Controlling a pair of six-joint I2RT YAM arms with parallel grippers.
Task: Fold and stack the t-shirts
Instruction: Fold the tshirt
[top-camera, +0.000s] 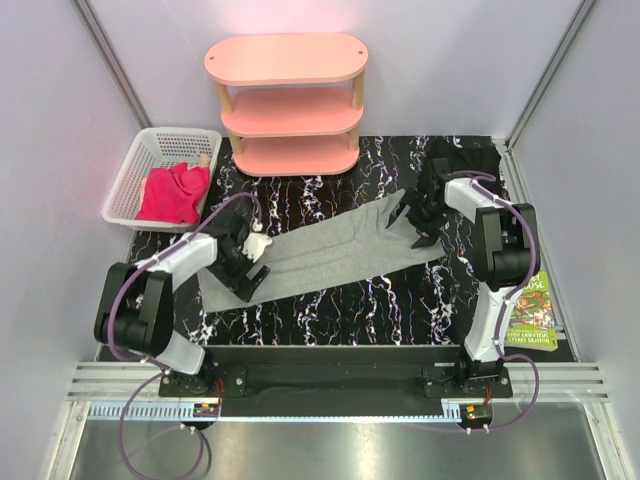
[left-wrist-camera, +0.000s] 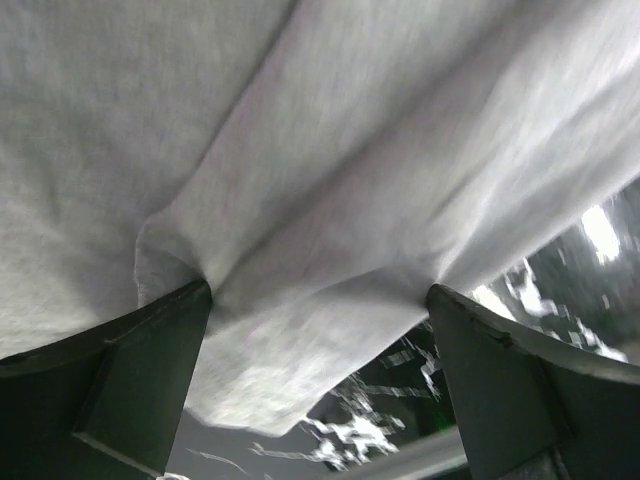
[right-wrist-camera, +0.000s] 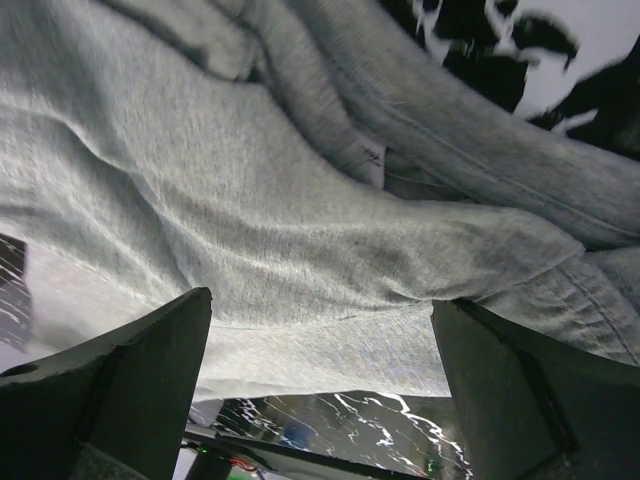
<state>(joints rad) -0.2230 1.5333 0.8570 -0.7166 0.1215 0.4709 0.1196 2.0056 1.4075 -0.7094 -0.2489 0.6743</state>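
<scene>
Across the middle of the black marbled tabletop (top-camera: 380, 310) lies the grey t-shirt (top-camera: 330, 245), drawn out in a long band that slants from the near-left toward the far-right. The left gripper (top-camera: 248, 278) sits on the band's left end, and the right gripper (top-camera: 415, 228) sits on its right end.

From the left wrist, the left gripper (left-wrist-camera: 320, 290) has its 2 fingers (left-wrist-camera: 130, 380) spread wide apart. The grey cloth (left-wrist-camera: 350, 150) bunches against both tips and spans the gap between them, unpinched. From the right wrist, the right gripper (right-wrist-camera: 320, 300) also has its fingers (right-wrist-camera: 120, 390) spread wide. The creased shirt (right-wrist-camera: 250, 200) lies across the gap, with a small white label showing among its folds.

At the far-left corner stands a white basket (top-camera: 130, 175) that holds a magenta-pink cloth bundle (top-camera: 175, 193). At the far edge stands a pink shelf (top-camera: 287, 60) with 3 tiers. A black cloth (top-camera: 470, 155) lies in the far-right corner, just beyond the right arm. A green-covered book (top-camera: 530, 320) rests by the right edge, beside that arm's base.
</scene>
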